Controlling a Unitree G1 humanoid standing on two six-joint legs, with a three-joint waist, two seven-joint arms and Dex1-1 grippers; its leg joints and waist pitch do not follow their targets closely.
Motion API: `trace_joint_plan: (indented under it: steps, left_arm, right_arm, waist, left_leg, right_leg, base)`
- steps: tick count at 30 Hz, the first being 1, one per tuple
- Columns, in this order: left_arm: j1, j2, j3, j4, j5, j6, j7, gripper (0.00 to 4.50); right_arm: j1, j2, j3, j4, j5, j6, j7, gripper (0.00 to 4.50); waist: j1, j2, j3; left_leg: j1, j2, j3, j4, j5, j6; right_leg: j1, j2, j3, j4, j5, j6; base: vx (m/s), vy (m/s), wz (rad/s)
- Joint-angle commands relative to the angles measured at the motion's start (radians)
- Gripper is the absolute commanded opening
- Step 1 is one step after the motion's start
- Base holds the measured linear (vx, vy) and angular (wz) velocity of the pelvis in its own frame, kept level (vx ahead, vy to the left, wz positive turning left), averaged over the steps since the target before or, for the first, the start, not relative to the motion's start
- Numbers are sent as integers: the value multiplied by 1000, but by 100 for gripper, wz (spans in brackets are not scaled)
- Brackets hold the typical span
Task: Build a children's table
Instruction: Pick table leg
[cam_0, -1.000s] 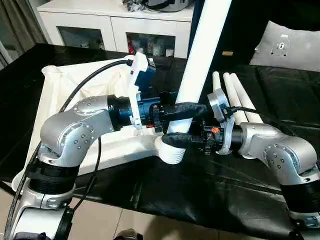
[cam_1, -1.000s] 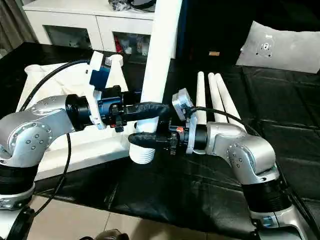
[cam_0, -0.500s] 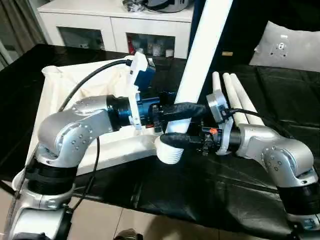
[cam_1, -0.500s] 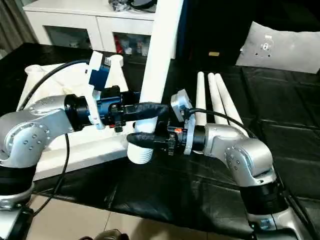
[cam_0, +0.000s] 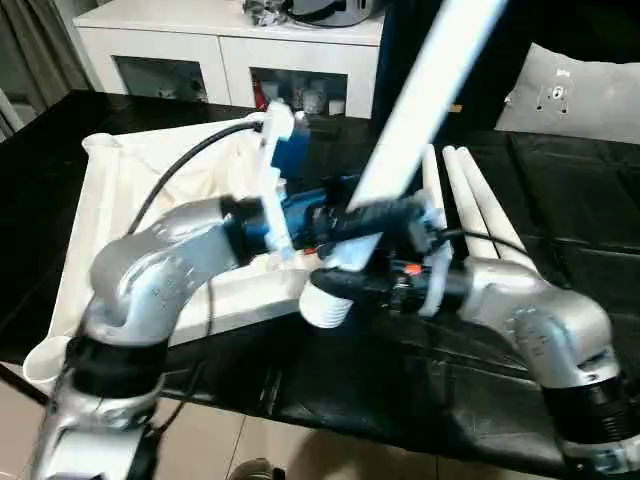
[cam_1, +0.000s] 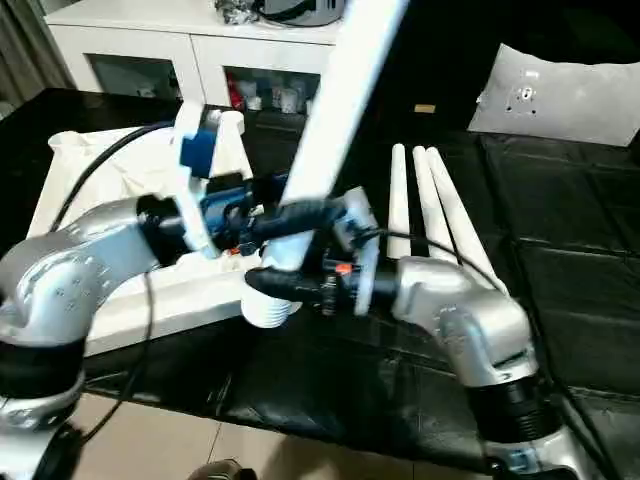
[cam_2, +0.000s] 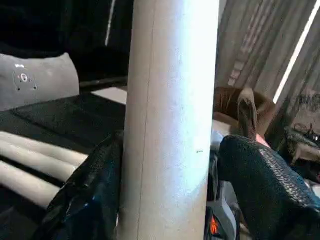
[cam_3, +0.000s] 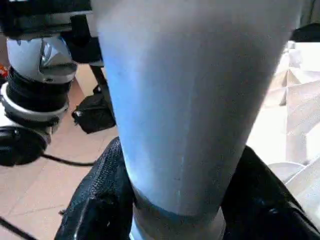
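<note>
Handing leg (cam_0: 420, 100) over from left to right: right tool (cam_0: 345, 283) clamped on it, left tool (cam_2: 165, 165) parting; I'm holding it tilted in the air.

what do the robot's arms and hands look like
Both arms are silver, rounded metal shells with small screw dots and black ribbed joints. The left hand has black textured fingers behind a blue and white wrist block, with a black cable looping over the arm. The right hand has matching black fingers, a white wrist disc and small orange-red marks.
</note>
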Motion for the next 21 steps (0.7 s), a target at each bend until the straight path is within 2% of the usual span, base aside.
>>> trace_joint_plan:
  steps: [1,4,5,6,7,8,13,15,18,20,21]
  left_arm:
    - [10,15,4,-43,-15,-13,-52,359]
    - [33,19,32,-42,-49,-16,-74,360]
    - [46,-12,76,-37,-126,-4,-70,360]
    - [46,-12,76,-37,-126,-4,-70,360]
    - [55,-58,125,-30,-216,8,-49,360]
    - [58,-85,147,-26,-255,8,-32,360]
    - [59,-173,209,-8,-332,-46,51,360]
    - [57,-195,229,-2,-334,-69,86,360]
    - [46,-225,271,19,-272,-117,186,360]
    - [37,-225,287,38,-196,-138,273,360]
    - [32,-208,282,57,-121,-145,345,360]
  right_arm:
    - [8,-12,-5,22,-31,-10,-16,191]
    - [22,-14,-1,15,-29,-16,-10,191]
    - [30,-9,-6,13,-23,-21,-7,191]
    - [30,-9,-6,13,-23,-21,-7,191]
    - [38,0,-14,13,-15,-26,-7,191]
    - [42,7,-19,14,-9,-29,-9,191]
    - [57,37,-47,10,29,-31,-21,191]
    - [62,48,-54,6,35,-36,-29,191]
    - [70,73,-66,-4,36,-58,-67,191]
    - [71,95,-74,-7,3,-86,-127,191]
    - [65,98,-63,-8,-54,-103,-179,191]
  waist:
    - [1,-9,-68]
    - [1,-8,-67]
    - [2,-8,-67]
    - [2,-7,-67]
    - [2,-8,-67]
    - [4,-7,-66]
    - [4,-11,-65]
    - [3,-10,-65]
    - [-1,-8,-64]
    - [-4,-8,-64]
    - [-4,-11,-64]
  left_leg:
    - [14,55,-15,-61,-96,7]
    - [14,55,-15,-63,-107,3]
    - [14,55,-15,-63,-112,2]
    - [14,54,-13,-61,-113,0]
    - [13,55,-13,-62,-115,-1]
    - [12,53,-13,-59,-119,-1]
    - [11,54,-14,-61,-130,8]
    - [10,54,-14,-62,-133,7]
    - [9,54,-15,-63,-130,7]
    - [11,54,-17,-64,-134,0]
    - [12,53,-17,-64,-133,-1]
  right_leg:
    - [40,-104,53,-84,-158,-145]
    - [40,-105,53,-84,-165,-146]
    - [40,-107,53,-85,-170,-148]
    - [40,-108,53,-84,-169,-155]
    - [40,-107,54,-84,-167,-158]
    - [40,-109,52,-87,-171,-167]
    - [41,-107,53,-90,-195,-163]
    - [42,-105,54,-93,-194,-156]
    - [43,-104,54,-95,-203,-131]
    - [41,-103,53,-95,-212,-113]
    - [42,-103,54,-97,-225,-104]
  base:
    - [0,0,0]
    - [0,0,0]
    - [0,0,0]
    - [0,0,0]
    - [0,0,0]
    - [0,0,0]
    - [0,0,0]
    - [0,0,0]
    - [0,0,0]
    - [0,0,0]
    - [0,0,0]
